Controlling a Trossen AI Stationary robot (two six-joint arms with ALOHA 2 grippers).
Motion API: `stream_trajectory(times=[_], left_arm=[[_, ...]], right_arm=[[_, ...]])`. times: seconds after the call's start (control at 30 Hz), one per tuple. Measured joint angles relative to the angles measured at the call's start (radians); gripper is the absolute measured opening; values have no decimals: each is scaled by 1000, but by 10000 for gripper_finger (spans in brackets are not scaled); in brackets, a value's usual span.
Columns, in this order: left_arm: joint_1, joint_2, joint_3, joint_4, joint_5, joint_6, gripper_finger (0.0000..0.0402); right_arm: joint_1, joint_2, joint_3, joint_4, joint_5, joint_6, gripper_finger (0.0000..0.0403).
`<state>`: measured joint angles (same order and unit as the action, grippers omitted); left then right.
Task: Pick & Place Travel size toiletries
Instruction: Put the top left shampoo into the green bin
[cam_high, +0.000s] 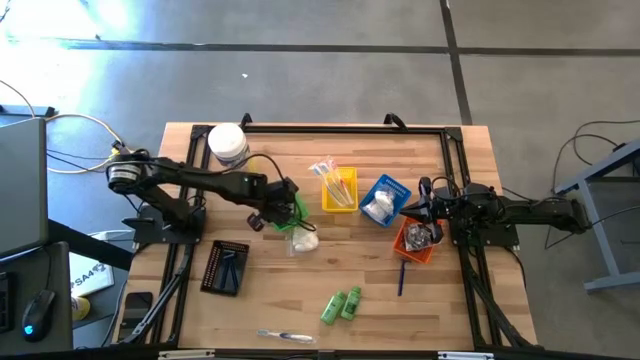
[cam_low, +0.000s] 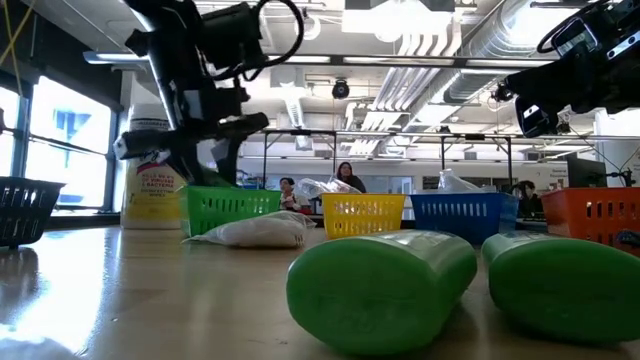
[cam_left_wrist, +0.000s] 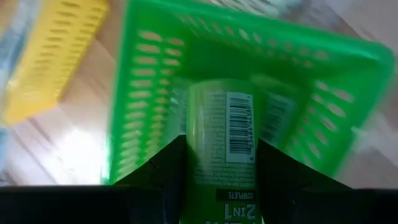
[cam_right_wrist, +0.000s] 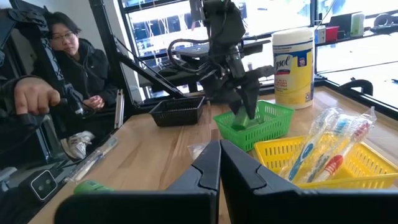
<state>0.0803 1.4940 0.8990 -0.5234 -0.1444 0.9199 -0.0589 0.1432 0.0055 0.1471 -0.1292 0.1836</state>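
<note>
My left gripper (cam_high: 283, 207) is over the green tray (cam_high: 299, 211), shut on a small green tube (cam_left_wrist: 221, 143). The right wrist view shows the tube (cam_right_wrist: 242, 119) below the left gripper (cam_right_wrist: 244, 99), at the green tray (cam_right_wrist: 273, 121). Two more green tubes (cam_high: 340, 305) lie on their sides near the table's front. A white packet (cam_high: 303, 240) lies beside the green tray, and a wrapped toothbrush (cam_high: 285, 336) lies at the front edge. My right gripper (cam_right_wrist: 219, 163) waits shut at the table's right, near the orange tray (cam_high: 416, 241). My left gripper pinches the green tube's two sides (cam_left_wrist: 193, 168) between its two fingers, at the tube's upper, labelled part. The fingers slant down from above, roughly along the tube. The tube hangs below them with its lower end (cam_right_wrist: 239, 124) inside the green tray, below its rim. Whether it touches the tray floor I cannot tell.
A yellow tray (cam_high: 339, 189) with toothbrushes, a blue tray (cam_high: 385, 200) and the orange tray stand in a row to the right of the green one. A black tray (cam_high: 225, 267) sits front left, and a large white jar (cam_high: 228, 145) back left. A person sits beyond the table.
</note>
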Motion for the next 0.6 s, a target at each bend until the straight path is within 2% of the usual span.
stream_trajectory(times=[0.3, 0.6], left_arm=[[-1, 74, 5, 53, -37, -12, 148], [0, 81, 2, 75, -76, -118, 214]], right_arm=[[0, 1, 0, 2, 0, 6, 2], [0, 2, 0, 0, 0, 6, 2]])
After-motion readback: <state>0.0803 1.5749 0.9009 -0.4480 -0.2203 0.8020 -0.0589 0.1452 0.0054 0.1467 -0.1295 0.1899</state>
